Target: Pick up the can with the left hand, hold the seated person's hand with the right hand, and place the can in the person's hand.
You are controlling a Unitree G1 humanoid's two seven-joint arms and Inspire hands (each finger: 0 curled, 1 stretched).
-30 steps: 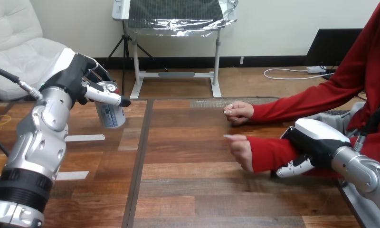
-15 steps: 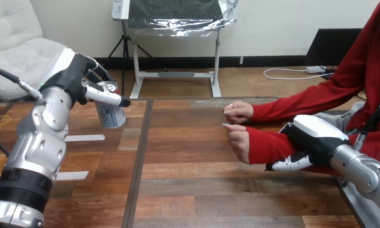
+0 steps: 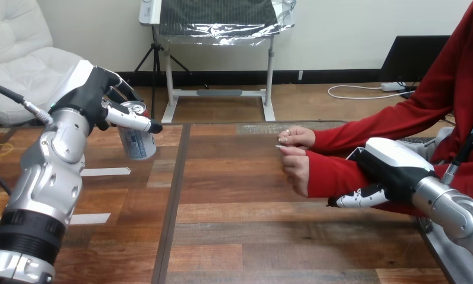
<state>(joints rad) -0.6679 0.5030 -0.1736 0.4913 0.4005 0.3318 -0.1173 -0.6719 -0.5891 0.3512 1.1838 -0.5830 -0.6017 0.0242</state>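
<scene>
**Can held aloft at the left, right hand on the person's forearm**

The wooden table [image 3: 240,236] was of dark planks, with two white tape strips [image 3: 106,171] on its left part. Above the table's far left, the left hand [image 3: 101,97] gripped the can [image 3: 138,145], fingers and thumb wrapped round its upper part. The can hung clear of the table. Its long axis stood near upright, top end up and leaning slightly left; what it contained could not be told.

At the right, the right hand [image 3: 394,165] was closed on the person's red-sleeved forearm [image 3: 334,174], with one finger [image 3: 352,200] lying along the sleeve's near edge. The person's nearer hand [image 3: 296,171] drooped above the table, just beside the person's farther hand [image 3: 296,137].
</scene>
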